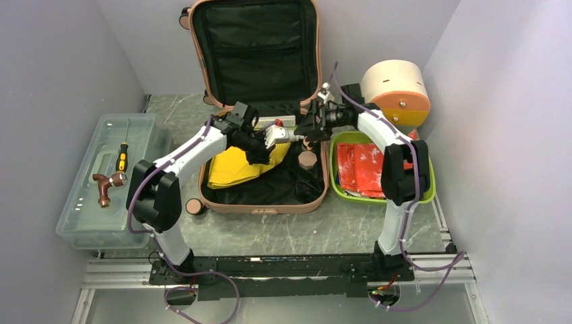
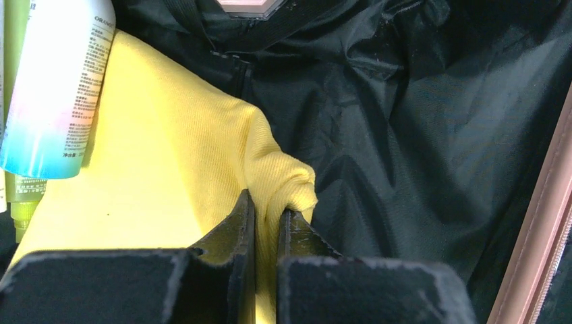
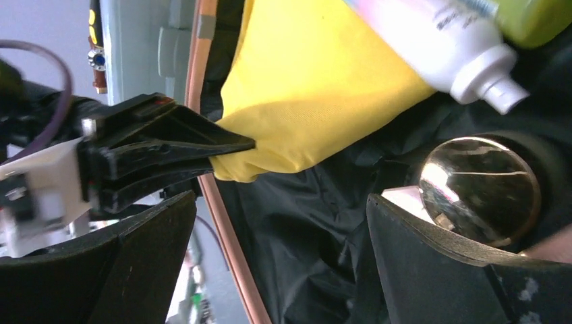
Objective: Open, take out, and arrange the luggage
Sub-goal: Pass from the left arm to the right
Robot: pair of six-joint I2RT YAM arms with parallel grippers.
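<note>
The luggage [image 1: 270,206] lies open on the worktop, with its lid standing up behind. Near its middle, the left tool [image 2: 264,206] is clamped on a corner of the yellow cloth [image 2: 168,169]. The right tool [image 3: 273,202] hangs over the right part of the luggage, spread wide and holding nothing. To do this step well, I think the cloth should be lifted slowly, because a bottle [image 3: 432,40] seems to rest on it and could roll. The pinch is small, so a quick pull may slip.
</note>
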